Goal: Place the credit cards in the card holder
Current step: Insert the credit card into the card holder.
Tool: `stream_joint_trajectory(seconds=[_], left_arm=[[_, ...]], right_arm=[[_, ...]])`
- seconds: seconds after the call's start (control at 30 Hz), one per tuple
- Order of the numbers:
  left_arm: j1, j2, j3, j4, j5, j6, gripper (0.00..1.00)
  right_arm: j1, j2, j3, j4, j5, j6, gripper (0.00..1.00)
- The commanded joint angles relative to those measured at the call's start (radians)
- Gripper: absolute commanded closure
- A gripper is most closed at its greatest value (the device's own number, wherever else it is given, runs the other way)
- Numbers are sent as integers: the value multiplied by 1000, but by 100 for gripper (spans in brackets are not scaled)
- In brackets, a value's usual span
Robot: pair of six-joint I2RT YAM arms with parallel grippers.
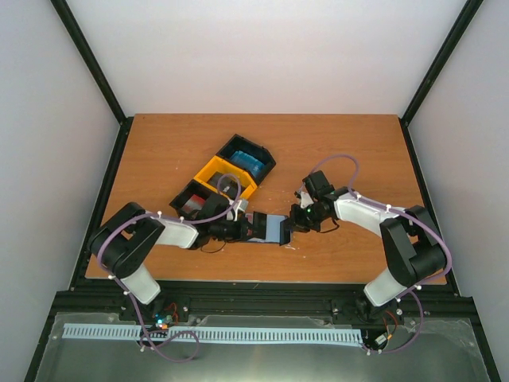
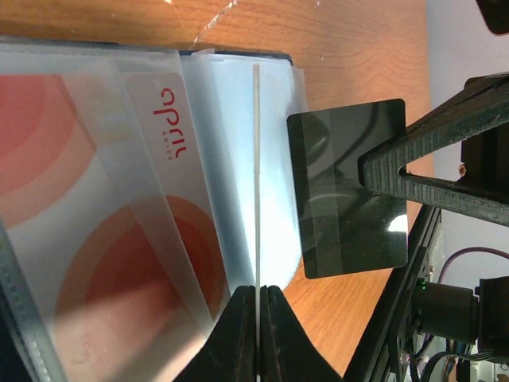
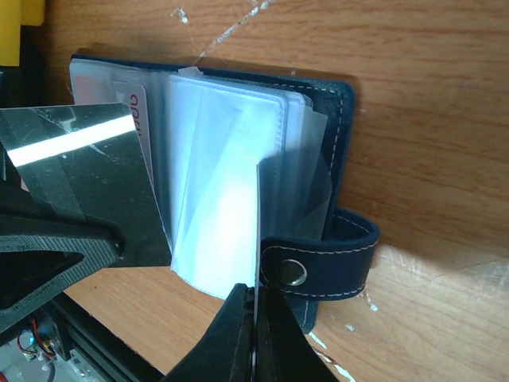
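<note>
The navy card holder [image 1: 271,228] lies open on the table between my grippers, its clear sleeves fanned up [image 3: 231,183] and its snap tab [image 3: 326,267] lying loose. A red credit card [image 2: 171,239] sits inside a sleeve. My left gripper [image 2: 256,293] is shut on a thin card seen edge-on [image 2: 256,159]; in the right wrist view this card looks dark and glossy [image 3: 79,171]. My right gripper [image 3: 256,296] is shut on another thin card edge-on [image 3: 257,223]. In the left wrist view that card is a dark rectangle [image 2: 334,199] standing beside the holder.
A black-and-yellow three-section bin [image 1: 213,173] stands just behind the left gripper [image 1: 243,228], with a bright blue bundle [image 1: 247,164] in its far section and something red [image 1: 191,208] in the near one. The right gripper [image 1: 289,225] is close to the table's front edge.
</note>
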Motion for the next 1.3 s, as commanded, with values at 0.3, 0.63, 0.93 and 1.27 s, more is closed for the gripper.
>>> stream_joint_trajectory(seconds=[0.3,0.63,0.93,1.27], left_arm=[[-10,99,36,102,33,-13,99],[-10,162,72,103,123,-106,99],[-13,205,85,153,165,-135,98],[-44,148,164,-108,45,-40,70]], right_arm=[[3,-5,-38,20,23,7,97],[3,-2,-37,19,17,6,97],[3,0,-31,15,13,-5,97],[2,-30,-18,8,44,-6,97]])
